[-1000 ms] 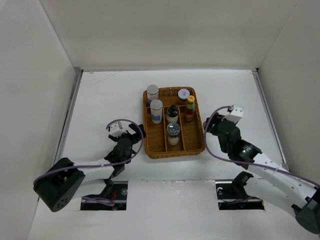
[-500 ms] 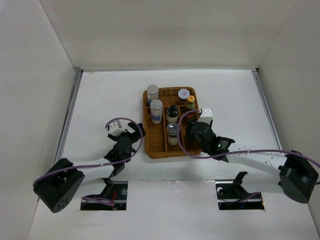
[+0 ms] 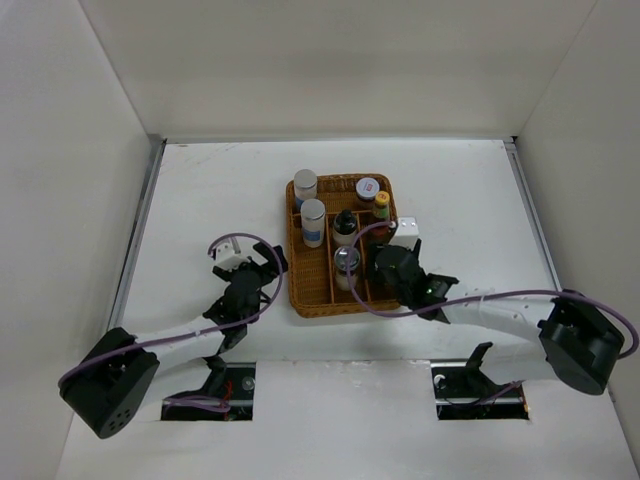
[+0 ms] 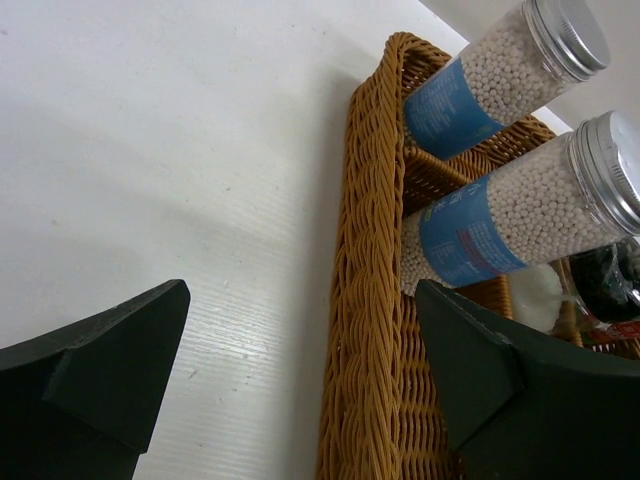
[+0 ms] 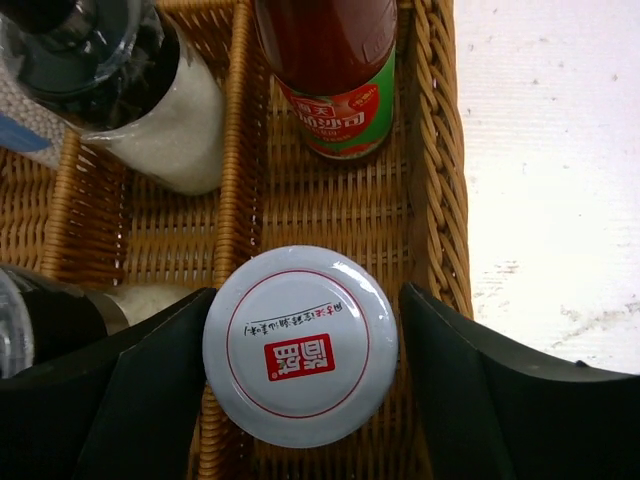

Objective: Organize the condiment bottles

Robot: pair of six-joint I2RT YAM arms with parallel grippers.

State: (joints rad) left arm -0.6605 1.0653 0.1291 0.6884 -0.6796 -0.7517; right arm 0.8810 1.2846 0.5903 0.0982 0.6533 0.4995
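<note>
Swung in from the worktop's right side, my right fingers [image 5: 470, 410] now flank a red-and-white-lidded jar [image 5: 300, 345] in the right lane of the wicker tray [image 5: 440, 200], on the near side of the red sauce bottle [image 5: 335, 80]. Whether they grip it, I cannot tell. Two white blue-labelled bottles [image 4: 500, 215] occupy the left lane. My left fingers [image 4: 100, 370] gape wide, empty, beside the rim.

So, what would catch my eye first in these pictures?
Probably the brown wicker tray in the middle of the white table, with small bottles standing in its compartments. Next, the right end effector over the tray's right compartment, a white-lidded jar with a red logo between its fingers.
</note>
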